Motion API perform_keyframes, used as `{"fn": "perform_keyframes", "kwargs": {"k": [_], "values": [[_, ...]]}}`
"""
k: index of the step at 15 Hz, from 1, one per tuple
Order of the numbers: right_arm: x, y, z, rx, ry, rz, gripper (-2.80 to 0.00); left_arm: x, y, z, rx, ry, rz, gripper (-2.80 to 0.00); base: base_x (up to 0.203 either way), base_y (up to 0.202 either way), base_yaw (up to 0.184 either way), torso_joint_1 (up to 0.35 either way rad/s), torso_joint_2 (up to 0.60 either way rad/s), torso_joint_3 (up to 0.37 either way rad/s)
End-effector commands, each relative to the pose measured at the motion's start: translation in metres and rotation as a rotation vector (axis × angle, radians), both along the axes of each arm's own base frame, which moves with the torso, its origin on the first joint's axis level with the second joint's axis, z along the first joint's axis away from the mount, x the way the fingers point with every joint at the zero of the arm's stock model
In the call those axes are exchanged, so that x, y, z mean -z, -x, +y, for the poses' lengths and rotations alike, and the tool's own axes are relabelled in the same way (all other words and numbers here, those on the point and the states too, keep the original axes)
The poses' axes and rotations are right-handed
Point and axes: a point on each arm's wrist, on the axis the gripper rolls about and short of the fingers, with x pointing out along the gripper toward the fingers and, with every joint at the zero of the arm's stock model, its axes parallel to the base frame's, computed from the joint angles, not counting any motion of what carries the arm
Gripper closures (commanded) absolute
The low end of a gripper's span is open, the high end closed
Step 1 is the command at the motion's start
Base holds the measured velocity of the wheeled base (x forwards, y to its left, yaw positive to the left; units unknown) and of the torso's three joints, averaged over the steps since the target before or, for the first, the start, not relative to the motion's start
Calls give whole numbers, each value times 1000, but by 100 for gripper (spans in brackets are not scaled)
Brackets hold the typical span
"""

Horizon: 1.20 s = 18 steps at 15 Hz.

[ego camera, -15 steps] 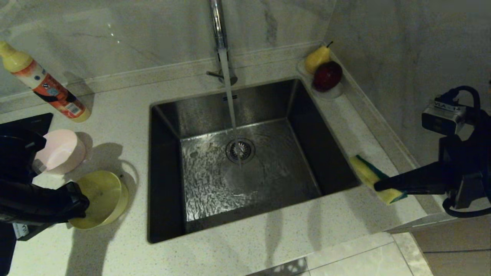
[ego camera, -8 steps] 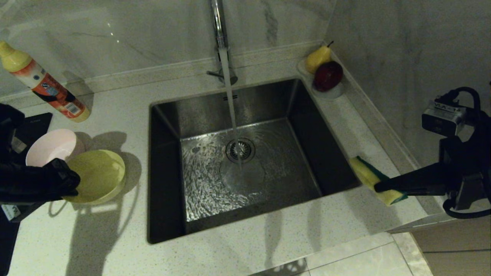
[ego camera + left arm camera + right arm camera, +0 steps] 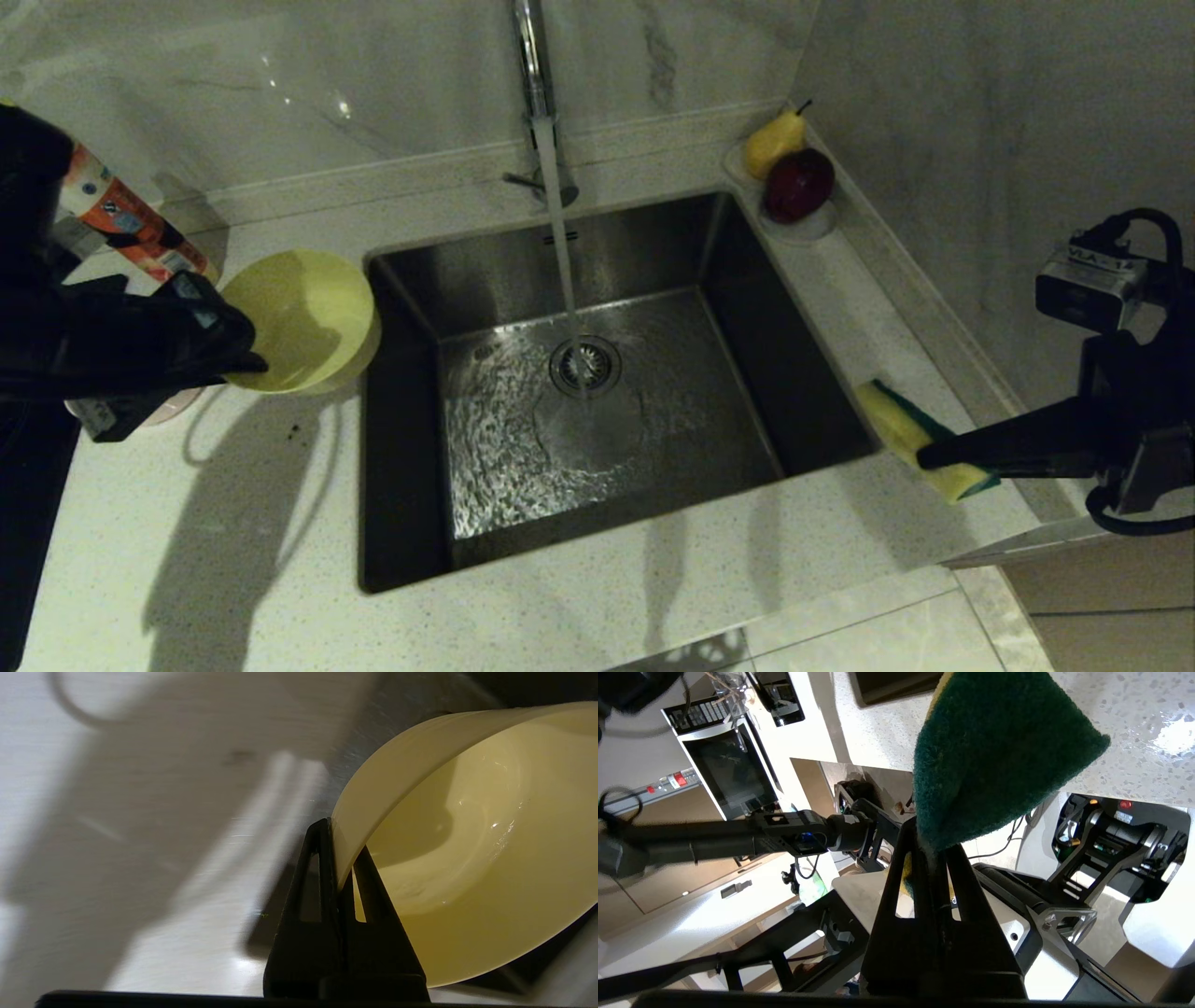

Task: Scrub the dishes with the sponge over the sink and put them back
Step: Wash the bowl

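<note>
Yellow bowl at the sink's edge
Left end effector (image 3: 245,359) pinches the yellow bowl (image 3: 303,319) rim beside the sink (image 3: 747,280); right end effector (image 3: 926,457) grips the sponge (image 3: 896,420) above the counter (image 3: 560,607).

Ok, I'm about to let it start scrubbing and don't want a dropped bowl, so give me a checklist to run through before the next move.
1. Left gripper pinching the yellow bowl by its rim: ok, fingers closed on the wall.
2. Bowl over the sink: not ok, it hangs at the basin's left edge, mostly above the counter.
3. Right gripper holding the sponge: ok, clamped at one end.
4. Sponge over the sink: not ok, it is above the right-hand counter.
5. Tap running: ok, water falls onto the drain strainer.
6. Pink bowl out of the way: ok, on the counter left of the sink, mostly hidden behind the left arm.
</note>
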Motion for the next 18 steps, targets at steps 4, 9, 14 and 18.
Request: {"fn": "perform_keyframes", "kwargs": {"k": [4, 9, 14, 18], "values": [[-9, 15, -3, -16, -23, -33, 0, 15, -55, -74, 161, -16, 52, 0, 0, 0, 0, 0, 0, 0], [-14, 28, -4, -52, -54, -56, 0, 27, -83, -111, 235, -22, 62, 0, 0, 0, 0, 0, 0, 0], [-10, 36, -6, -53, -53, -57, 0, 35, -105, -135, 269, -24, 55, 0, 0, 0, 0, 0, 0, 0], [-11, 39, -6, -63, -63, -61, 0, 36, -116, -144, 249, -44, 33, 0, 0, 0, 0, 0, 0, 0]]}}
